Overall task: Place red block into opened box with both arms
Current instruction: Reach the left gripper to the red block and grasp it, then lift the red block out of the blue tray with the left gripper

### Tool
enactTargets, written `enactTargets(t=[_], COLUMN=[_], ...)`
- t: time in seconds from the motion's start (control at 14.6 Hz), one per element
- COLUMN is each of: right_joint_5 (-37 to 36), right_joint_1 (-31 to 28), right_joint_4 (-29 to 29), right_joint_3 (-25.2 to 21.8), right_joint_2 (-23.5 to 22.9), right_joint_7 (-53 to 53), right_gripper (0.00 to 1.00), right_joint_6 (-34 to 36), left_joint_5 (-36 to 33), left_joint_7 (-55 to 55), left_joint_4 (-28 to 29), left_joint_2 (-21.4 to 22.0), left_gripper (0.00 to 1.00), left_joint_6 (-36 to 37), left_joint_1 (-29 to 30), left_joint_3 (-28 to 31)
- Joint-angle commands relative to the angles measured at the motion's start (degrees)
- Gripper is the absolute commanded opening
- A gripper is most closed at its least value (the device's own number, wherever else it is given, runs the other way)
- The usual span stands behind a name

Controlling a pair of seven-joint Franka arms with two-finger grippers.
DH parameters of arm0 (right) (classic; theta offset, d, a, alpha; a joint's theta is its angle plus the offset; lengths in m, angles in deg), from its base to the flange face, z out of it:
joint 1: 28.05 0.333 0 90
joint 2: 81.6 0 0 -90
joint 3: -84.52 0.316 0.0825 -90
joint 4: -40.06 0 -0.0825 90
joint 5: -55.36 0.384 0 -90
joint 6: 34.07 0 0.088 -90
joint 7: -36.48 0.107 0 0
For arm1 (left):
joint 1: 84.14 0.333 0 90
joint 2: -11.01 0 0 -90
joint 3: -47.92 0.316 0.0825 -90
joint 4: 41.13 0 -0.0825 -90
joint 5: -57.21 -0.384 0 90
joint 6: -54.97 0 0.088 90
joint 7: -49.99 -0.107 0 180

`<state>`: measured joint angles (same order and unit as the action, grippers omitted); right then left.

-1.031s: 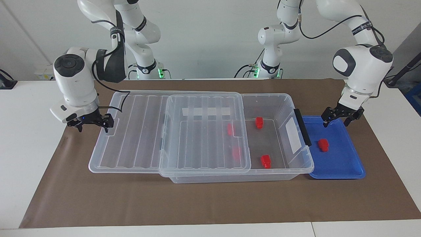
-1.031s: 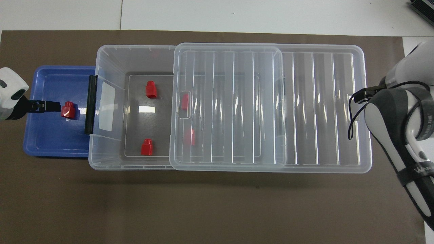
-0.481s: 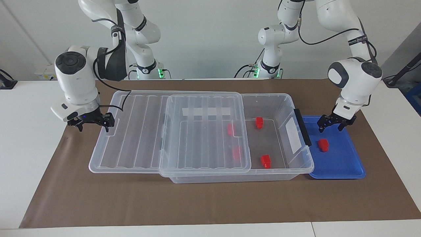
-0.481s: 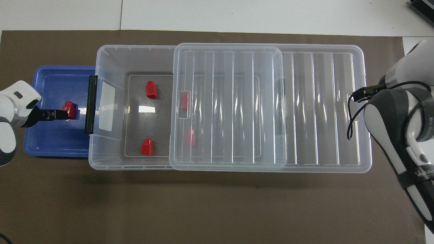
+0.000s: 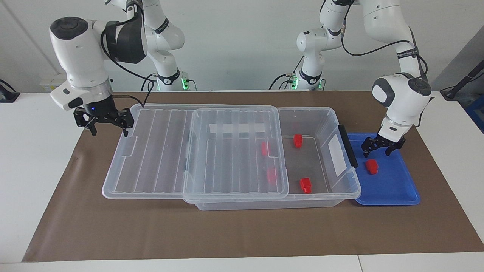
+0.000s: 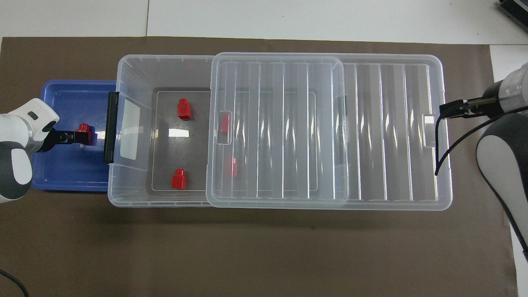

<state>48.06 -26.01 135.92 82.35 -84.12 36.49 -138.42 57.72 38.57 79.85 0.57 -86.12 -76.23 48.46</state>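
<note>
One red block (image 5: 371, 166) (image 6: 86, 129) lies in the blue tray (image 5: 393, 189) (image 6: 62, 173). My left gripper (image 5: 376, 153) (image 6: 76, 136) hangs open just above it, fingers pointing down, not touching it. The clear box (image 5: 325, 121) (image 6: 136, 70) stands beside the tray, open at the left arm's end. Several red blocks lie inside it, two in the open (image 5: 298, 140) (image 5: 305, 185) and two under the ribbed lid (image 5: 151, 151) (image 6: 392, 136). My right gripper (image 5: 109, 132) (image 6: 449, 110) hangs open and empty over the lid's end, at the right arm's end.
The lid is slid toward the right arm's end and overhangs the box. The box's end shows through it. A black clip handle (image 5: 348, 145) sits on the box end by the tray. Brown paper (image 5: 242, 234) covers the table.
The left gripper has come down and in over the tray, close above the red block. The right gripper has risen from the lid's end edge. No block has moved.
</note>
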Motion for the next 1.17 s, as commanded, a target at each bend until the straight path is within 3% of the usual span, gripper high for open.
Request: enactTargets(t=[0.0, 0.21, 0.34, 0.41, 0.55, 0.76, 0.82, 0.96, 1.1], right_joint_5=[4.2, 6.6, 8.1, 8.2, 8.1, 7.9, 7.3, 6.9, 6.9], right_joint_1=[-0.5, -0.5, -1.1, -1.6, -1.8, -1.9, -1.9, -1.8, -2.1], right_joint_4=[-5.1, -8.9, -8.0, -6.5, -3.0, -1.5, -1.5, -1.5, -1.6], right_joint_3=[0.1, 0.2, -0.1, -0.2, -0.2, -0.3, -0.3, -0.3, -0.4], right_joint_2=[0.4, -0.3, 0.1, 0.8, 3.3, 4.3, 4.3, 4.3, 4.3], right_joint_7=[4.3, 8.7, 9.8, 9.8, 9.3, 8.7, 7.7, 6.1, 5.4], right_gripper=[1.0, 1.0, 1.0, 1.0, 1.0, 1.0, 1.0, 1.0, 1.0], right_joint_6=[7.8, 15.5, 15.1, 15.4, 15.8, 15.0, 14.9, 15.1, 15.1], left_joint_5=[-1.1, -1.2, -1.2, -1.1, -1.1, -1.2, -1.2, -1.2, -1.2], left_joint_7=[-2.2, -2.1, -1.9, -1.9, -1.8, -1.9, -1.9, -2.0, -2.0], left_joint_4=[0.1, 0.1, 0.1, 0.1, 0.1, 0.0, 0.0, -1.6, -7.0], left_joint_2=[-2.7, -4.6, -4.9, -4.9, -5.0, -4.9, -4.9, -4.9, -4.7], left_gripper=[1.0, 1.0, 1.0, 0.93, 0.67, 0.07, 0.0, 0.0, 0.0], left_joint_6=[-4.3, -6.4, -6.5, -6.5, -6.5, -5.7, -5.4, -2.5, 6.4], left_joint_1=[0.6, 0.4, -0.3, -0.3, -0.3, -0.4, -0.4, -0.3, -0.4], left_joint_3=[0.0, 0.0, 0.0, 0.0, 0.0, 0.0, 0.0, 0.1, 0.1])
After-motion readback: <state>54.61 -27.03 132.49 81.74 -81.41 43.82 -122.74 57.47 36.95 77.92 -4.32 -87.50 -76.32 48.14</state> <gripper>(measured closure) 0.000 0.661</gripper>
